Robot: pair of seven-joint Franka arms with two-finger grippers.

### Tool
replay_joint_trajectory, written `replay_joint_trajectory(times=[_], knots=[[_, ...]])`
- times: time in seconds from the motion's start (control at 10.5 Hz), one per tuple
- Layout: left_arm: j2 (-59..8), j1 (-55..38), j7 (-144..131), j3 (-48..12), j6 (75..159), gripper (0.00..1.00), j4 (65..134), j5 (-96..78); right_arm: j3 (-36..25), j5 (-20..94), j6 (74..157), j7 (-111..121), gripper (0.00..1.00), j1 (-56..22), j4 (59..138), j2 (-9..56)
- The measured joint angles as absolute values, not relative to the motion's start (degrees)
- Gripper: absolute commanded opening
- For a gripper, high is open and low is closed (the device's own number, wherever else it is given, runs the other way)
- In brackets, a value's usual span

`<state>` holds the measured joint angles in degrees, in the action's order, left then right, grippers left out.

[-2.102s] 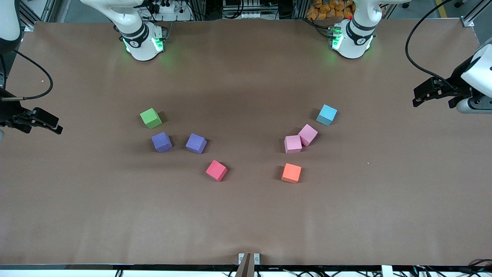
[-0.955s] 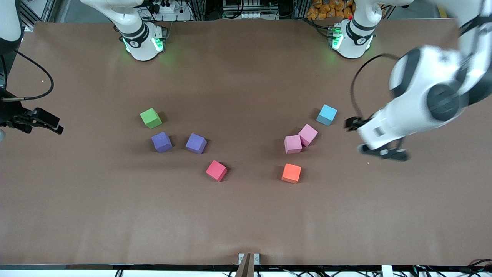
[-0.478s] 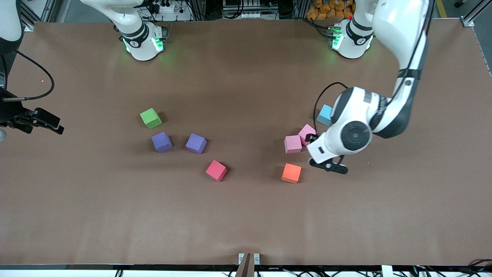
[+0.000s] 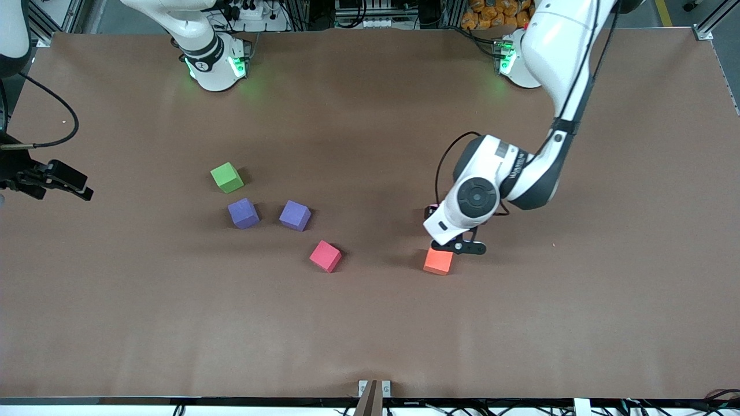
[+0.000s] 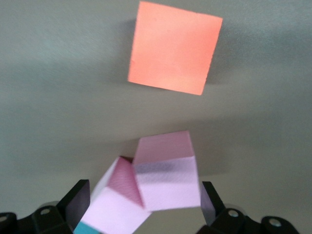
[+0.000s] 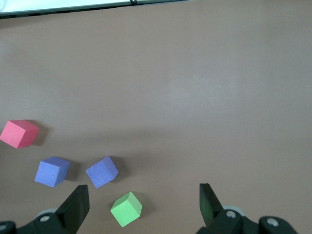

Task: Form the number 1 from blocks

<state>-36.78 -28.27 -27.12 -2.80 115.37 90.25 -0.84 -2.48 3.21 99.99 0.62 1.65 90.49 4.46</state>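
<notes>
Left tool (image 5: 144, 204) hangs wide-jawed over the touching pink blocks (image 5: 165, 178), lining up to straddle one; right tool (image 6: 141, 204), also wide, waits at the right arm's end of the worktop (image 4: 370, 323)

The left gripper (image 5: 145, 200) hangs with fingers spread wide over two pink foam cubes (image 5: 168, 178) that touch each other, so no gap lies between them for a finger. A light blue foam cube (image 5: 85, 228) crowds one finger (image 5: 78, 197). Bare brown table (image 5: 58, 112) separates the pair from the orange foam cube (image 5: 174, 48). The right gripper (image 6: 144, 202) waits with jaws apart at the table's edge, well apart from the green foam cube (image 6: 126, 208) and two purple foam cubes (image 6: 102, 171).
</notes>
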Motion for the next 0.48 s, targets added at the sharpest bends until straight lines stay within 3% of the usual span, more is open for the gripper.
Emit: replay_joint_trajectory(times=[0.48], knots=[[-39.5, -28.7, -33.8, -2.4, 117.9, 1.00, 90.3, -0.8, -2.7, 3.2, 95.7, 0.6, 1.00, 1.9, 90.7, 2.1]])
